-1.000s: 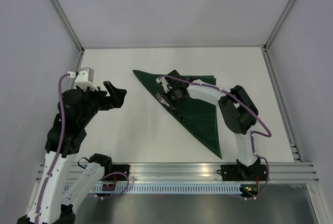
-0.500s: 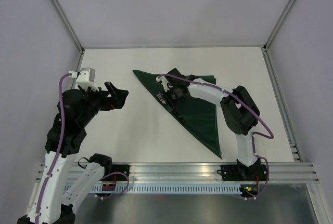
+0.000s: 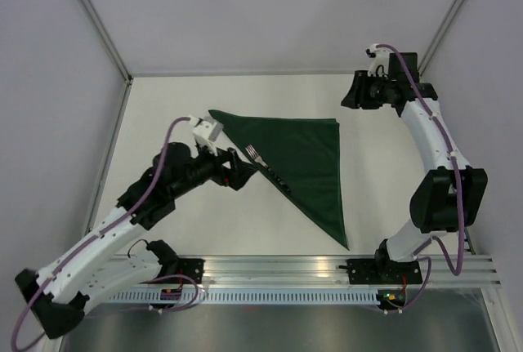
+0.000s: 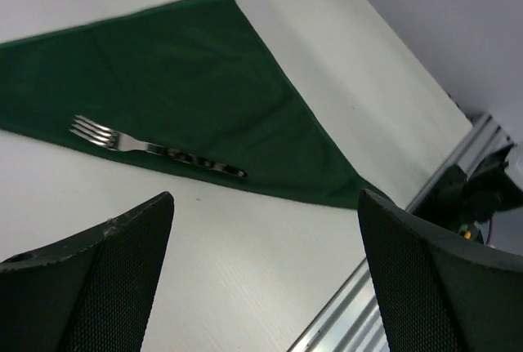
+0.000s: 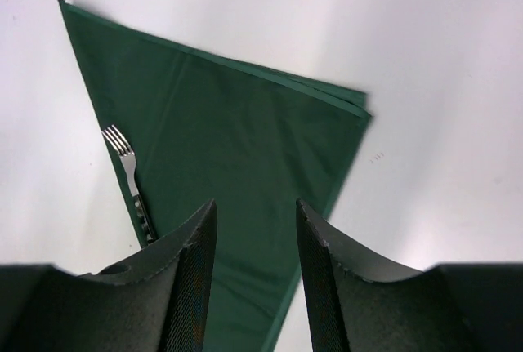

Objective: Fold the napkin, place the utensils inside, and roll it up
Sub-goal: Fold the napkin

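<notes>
Locate the dark green, slightly glossy fabric napkin [image 3: 306, 156] flat on the white worktop [image 3: 245, 221], folded into a triangle: one short edge along the far side, one down the right, the long diagonal edge facing left and near. Find the slim fork with black handle and silver metal tines [image 3: 267, 168] on top of the cloth, just inside that diagonal edge and parallel to it, tines toward the far left, handle toward the near right.

Treat the left end effector [image 3: 237, 174] as the nearer one: just left of the fork, with no contact visible in any view. Read its fingers [image 4: 82, 278] as spread wide and holding nothing, with fork and diagonal edge straight ahead in the left wrist view. Regard the right end effector [image 3: 351, 95] as well apart: raised at the far right, beyond the far right corner of the napkin, fingers [image 5: 188, 278] parted by a narrow gap, holding nothing.

Judge folding and fork placement as done, rolling as not yet begun. For the roll, expect to start at the diagonal edge and work across the fork's long axis toward the far right corner.

Expect thin, limp, smooth cloth: hard to pinch off a flat surface, prone to slipping. Expect the rigid, narrow fork to shift or slide out unless trapped in the first turn.
</notes>
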Action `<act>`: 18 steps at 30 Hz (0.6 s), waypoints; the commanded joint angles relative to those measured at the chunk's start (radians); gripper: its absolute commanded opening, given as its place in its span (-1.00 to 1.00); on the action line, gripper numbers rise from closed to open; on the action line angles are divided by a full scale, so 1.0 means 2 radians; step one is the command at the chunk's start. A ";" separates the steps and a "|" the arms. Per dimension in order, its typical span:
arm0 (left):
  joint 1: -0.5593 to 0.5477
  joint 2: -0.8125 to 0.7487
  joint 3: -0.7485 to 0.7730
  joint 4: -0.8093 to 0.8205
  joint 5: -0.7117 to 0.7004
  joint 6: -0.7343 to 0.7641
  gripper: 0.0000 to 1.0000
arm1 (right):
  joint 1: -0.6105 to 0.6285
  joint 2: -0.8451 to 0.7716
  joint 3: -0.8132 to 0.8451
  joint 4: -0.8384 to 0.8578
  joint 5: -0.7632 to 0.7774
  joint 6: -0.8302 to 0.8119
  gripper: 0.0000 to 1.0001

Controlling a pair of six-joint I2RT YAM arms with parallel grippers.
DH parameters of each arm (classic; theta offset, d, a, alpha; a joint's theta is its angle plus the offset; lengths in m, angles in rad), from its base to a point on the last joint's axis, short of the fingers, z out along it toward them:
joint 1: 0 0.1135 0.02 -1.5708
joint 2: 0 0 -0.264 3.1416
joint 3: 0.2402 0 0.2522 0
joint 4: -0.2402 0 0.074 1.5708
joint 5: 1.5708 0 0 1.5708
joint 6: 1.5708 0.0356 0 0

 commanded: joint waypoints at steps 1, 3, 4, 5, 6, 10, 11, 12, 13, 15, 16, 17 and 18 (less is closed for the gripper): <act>-0.129 0.040 -0.035 0.100 -0.119 0.030 0.92 | -0.024 -0.045 -0.036 -0.022 -0.052 0.006 -0.01; -0.190 0.074 -0.055 0.141 -0.187 0.067 0.90 | -0.058 -0.058 -0.049 -0.029 -0.060 -0.007 -0.02; -0.251 0.088 -0.075 0.194 -0.211 0.084 0.90 | -0.068 -0.062 -0.054 -0.028 -0.073 -0.009 -0.01; -0.281 0.101 -0.086 0.223 -0.260 0.124 0.90 | -0.080 -0.067 -0.062 -0.027 -0.079 -0.013 -0.01; -0.308 0.133 -0.096 0.253 -0.277 0.146 0.92 | -0.097 -0.068 -0.064 -0.027 -0.085 -0.016 -0.01; -0.397 0.222 -0.121 0.384 -0.294 0.253 0.92 | -0.127 -0.065 -0.090 -0.009 -0.111 -0.017 -0.01; -0.405 0.242 -0.123 0.431 -0.288 0.268 0.92 | -0.129 -0.062 -0.095 -0.008 -0.114 -0.019 -0.01; -0.418 0.272 -0.125 0.451 -0.279 0.296 0.90 | -0.130 -0.059 -0.096 -0.013 -0.115 -0.025 -0.01; -0.423 0.291 -0.126 0.472 -0.272 0.308 0.89 | -0.130 -0.056 -0.097 -0.015 -0.114 -0.027 -0.02; -0.436 0.346 -0.122 0.530 -0.255 0.339 0.87 | -0.132 -0.055 -0.099 -0.012 -0.108 -0.029 -0.01; -0.440 0.366 -0.116 0.544 -0.249 0.350 0.82 | -0.132 -0.055 -0.103 -0.011 -0.108 -0.030 -0.01; -0.445 0.385 -0.110 0.566 -0.251 0.360 0.81 | -0.133 -0.055 -0.105 -0.009 -0.108 -0.029 -0.02; -0.456 0.428 -0.097 0.582 -0.255 0.378 0.79 | -0.133 -0.055 -0.108 -0.007 -0.108 -0.030 -0.01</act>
